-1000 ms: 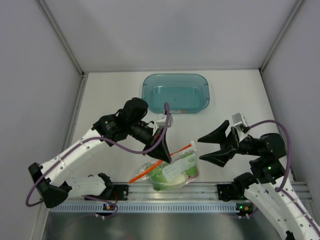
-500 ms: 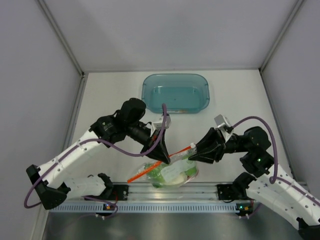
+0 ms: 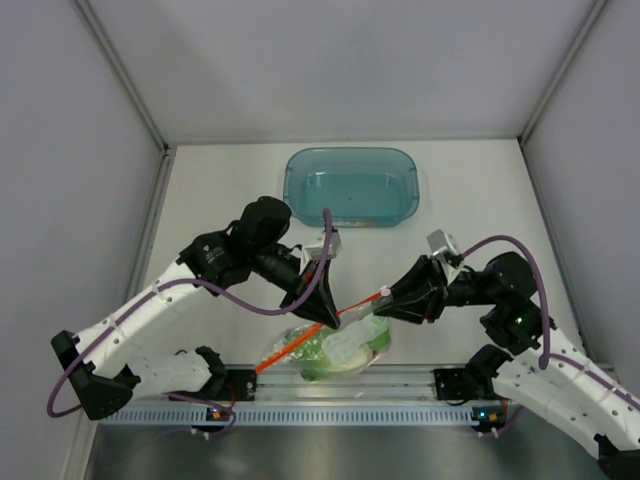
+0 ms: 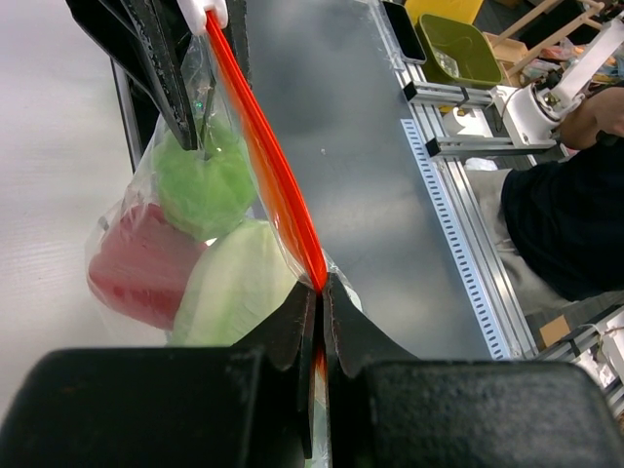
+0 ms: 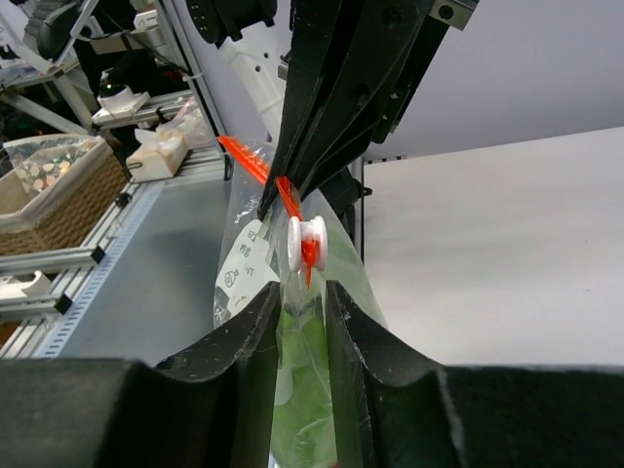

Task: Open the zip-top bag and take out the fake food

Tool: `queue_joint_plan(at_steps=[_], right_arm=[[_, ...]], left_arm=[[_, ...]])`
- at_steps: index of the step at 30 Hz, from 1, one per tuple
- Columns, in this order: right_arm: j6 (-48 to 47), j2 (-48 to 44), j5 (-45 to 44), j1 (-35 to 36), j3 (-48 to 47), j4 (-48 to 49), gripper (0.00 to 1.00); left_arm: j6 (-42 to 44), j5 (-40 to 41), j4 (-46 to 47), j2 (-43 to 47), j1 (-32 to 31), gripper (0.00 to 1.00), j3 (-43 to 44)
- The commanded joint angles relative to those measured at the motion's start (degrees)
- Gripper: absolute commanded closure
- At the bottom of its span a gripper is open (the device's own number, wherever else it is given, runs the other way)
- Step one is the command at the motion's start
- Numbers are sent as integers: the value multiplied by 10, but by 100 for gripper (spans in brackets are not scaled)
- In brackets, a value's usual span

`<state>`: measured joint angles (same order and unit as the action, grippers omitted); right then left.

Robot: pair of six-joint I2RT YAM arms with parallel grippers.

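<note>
Contact on the right side is the change. From above, the right fingers, which a second ago are spread wide and just short of the zip-top bag, now sit narrowed at its right end, beside the white slider. The left fingers stay clamped on the orange zip strip partway along it. The bag has slid slightly left and sits at the near edge of the desk, between the two arms and well apart from the teal bin at the far side. Whether it rests on the desk or hangs I cannot tell.

Left wrist view: the left fingers are pressed together on the zip strip, which runs taut up to the slider. The strip reads as one unbroken band, so the zip looks shut. All the fake food is inside: red pepper, cabbage, cucumber.

Right wrist view: the right fingers are almost together, with the clear film caught between them just below the slider.

Both ends now look held, so my judgement is that the opening step can begin; nothing has been removed.
</note>
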<state>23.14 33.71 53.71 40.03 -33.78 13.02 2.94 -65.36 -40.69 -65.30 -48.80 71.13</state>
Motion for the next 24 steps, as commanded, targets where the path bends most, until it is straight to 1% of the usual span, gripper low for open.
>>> queue_joint_plan(at_steps=[1, 5, 10, 15, 17, 18, 20, 22, 23, 24], right_arm=[[-27, -7, -7, 11, -34, -8, 74], [-27, -10, -9, 11, -36, -14, 72], [-34, -22, -11, 11, -41, -27, 72], [-40, -28, -12, 11, -40, -37, 83], [-43, -29, -14, 11, -41, -40, 96], [-43, -29, -17, 11, -42, -44, 100], [-59, -29, -31, 12, -46, -63, 100], [-84, -26, -56, 11, -59, -107, 100], [-92, -24, -68, 11, -65, -122, 100], [-103, -22, -91, 11, -78, -166, 100]], left_arm=[[12, -34, 36, 4, -2, 100, 8], [10, -27, 36, -1, -3, 100, 6], [9, -18, 36, -10, -4, 100, 4], [8, -14, 37, -13, -4, 100, 5], [7, -11, 36, -14, -4, 100, 5], [8, -6, 36, -15, -4, 100, 6], [5, 16, 36, -15, -4, 100, 8], [-3, 42, 36, -18, -4, 99, 13], [-8, 80, 36, -20, -4, 94, 15], [-13, 100, 36, -25, -4, 88, 18]])
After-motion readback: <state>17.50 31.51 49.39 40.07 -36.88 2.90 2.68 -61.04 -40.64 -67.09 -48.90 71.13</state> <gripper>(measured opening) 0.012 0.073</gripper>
